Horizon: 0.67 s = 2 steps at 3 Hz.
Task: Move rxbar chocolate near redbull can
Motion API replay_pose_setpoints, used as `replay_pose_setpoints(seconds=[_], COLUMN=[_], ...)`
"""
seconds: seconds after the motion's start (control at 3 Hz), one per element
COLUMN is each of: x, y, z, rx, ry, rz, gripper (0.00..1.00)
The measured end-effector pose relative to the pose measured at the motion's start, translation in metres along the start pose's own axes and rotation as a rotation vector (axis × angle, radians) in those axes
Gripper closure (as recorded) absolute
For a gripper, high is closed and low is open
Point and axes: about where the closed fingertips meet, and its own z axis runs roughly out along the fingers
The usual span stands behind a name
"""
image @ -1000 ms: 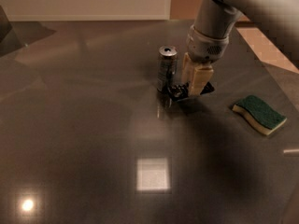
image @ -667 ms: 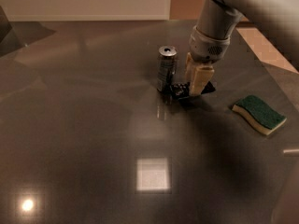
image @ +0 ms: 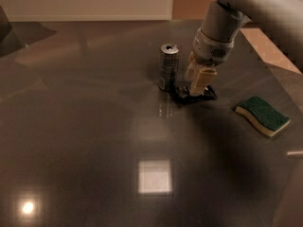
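The redbull can (image: 168, 67) stands upright on the dark table, a slim can with a silvery top. The rxbar chocolate (image: 209, 93) lies flat on the table just right of the can's base, a dark wrapper partly hidden under the gripper. My gripper (image: 195, 85) comes down from the upper right and its tips are right at the bar, close beside the can. The grey arm (image: 246, 4) covers the top right corner.
A green-and-yellow sponge (image: 262, 115) lies on the table to the right of the bar. The dark glossy table (image: 94, 141) shows bright light reflections at the front. The table's right edge (image: 258, 48) runs behind the arm.
Almost nothing has moved. The gripper stays over the bar next to the can, and the can and sponge are where they were.
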Motion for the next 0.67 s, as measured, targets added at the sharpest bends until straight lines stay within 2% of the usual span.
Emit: replay_pose_setpoints(seconds=[0.33, 0.67], x=[-0.0016, -0.0016], y=[-0.0045, -0.0045], z=[0.0017, 0.0017], rx=[0.014, 0.014], ry=[-0.005, -0.005], rz=[-0.001, -0.001], gripper=[0.00, 0.00])
